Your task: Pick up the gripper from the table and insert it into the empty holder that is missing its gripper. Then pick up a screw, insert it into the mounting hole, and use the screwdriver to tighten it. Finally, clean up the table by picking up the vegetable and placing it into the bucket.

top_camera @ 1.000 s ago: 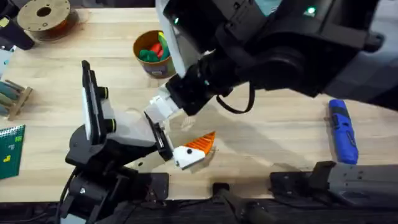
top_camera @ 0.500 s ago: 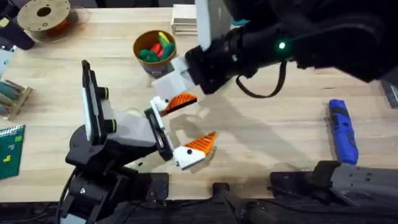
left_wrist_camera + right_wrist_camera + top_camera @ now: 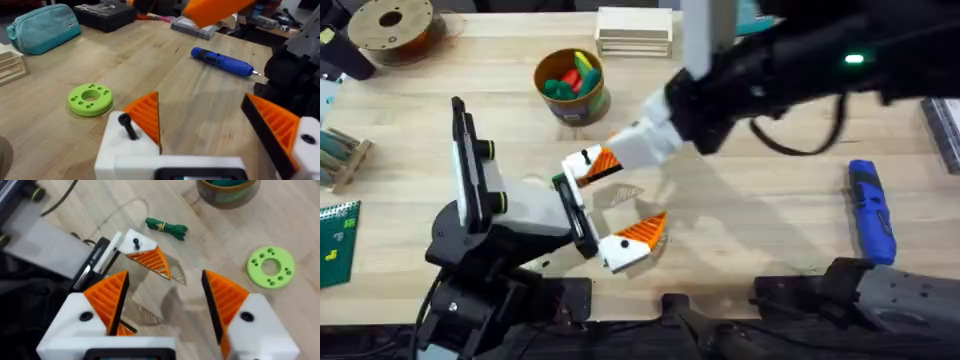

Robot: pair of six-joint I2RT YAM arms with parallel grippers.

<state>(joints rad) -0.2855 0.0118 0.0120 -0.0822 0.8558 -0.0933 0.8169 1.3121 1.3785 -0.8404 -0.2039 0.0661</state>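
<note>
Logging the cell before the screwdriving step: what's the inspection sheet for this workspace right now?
Surface: wooden table, no spills seen.
Job's things: gripper on holder, screw standing in it; screwdriver lying free; vegetable on the table, outside bucket.
Clutter: green disc, spool, teal pouch.
Grippers: left gripper open; right gripper open, empty.
Cables: black cable under right arm.
Surroundings: another desk and clutter beyond the table.

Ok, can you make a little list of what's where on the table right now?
left gripper: open, an orange wedge on each finger
screw: sticking out of one finger's white block
right gripper: open, holding nothing, over the left gripper
screwdriver: lying on the table
vegetable: on the table, not in the bucket
bucket: holds colourful toy pieces
</note>
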